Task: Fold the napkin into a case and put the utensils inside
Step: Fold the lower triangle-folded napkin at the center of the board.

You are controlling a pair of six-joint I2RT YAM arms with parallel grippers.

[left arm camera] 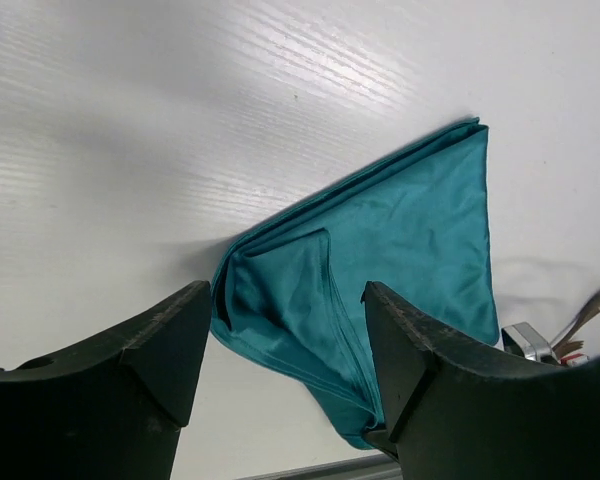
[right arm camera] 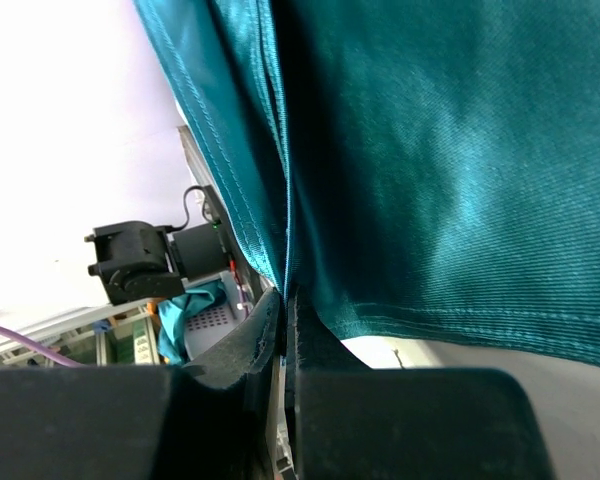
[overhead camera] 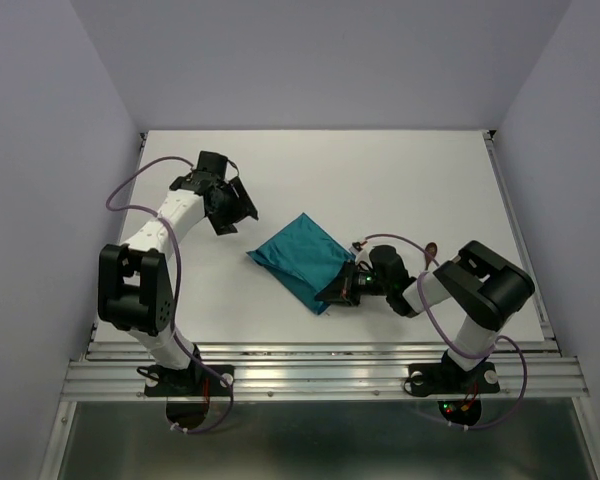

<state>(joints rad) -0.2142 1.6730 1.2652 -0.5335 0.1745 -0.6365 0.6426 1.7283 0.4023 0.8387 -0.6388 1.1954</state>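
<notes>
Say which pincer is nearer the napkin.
Right. The right pincer is pinched shut on the napkin at its near right edge; the left pincer hangs open off its far left corner, apart from the cloth.

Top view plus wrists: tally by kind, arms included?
arms: 2
napkin: 1
utensil: 1 for sure; a second is unclear
total: 4

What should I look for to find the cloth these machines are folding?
Start at the big white table. Near its middle lies the napkin, folded into a rough wedge, its near edge pinched in the right tool while the left tool stands open and apart. It is the only cloth there, teal and slightly shiny.
</notes>
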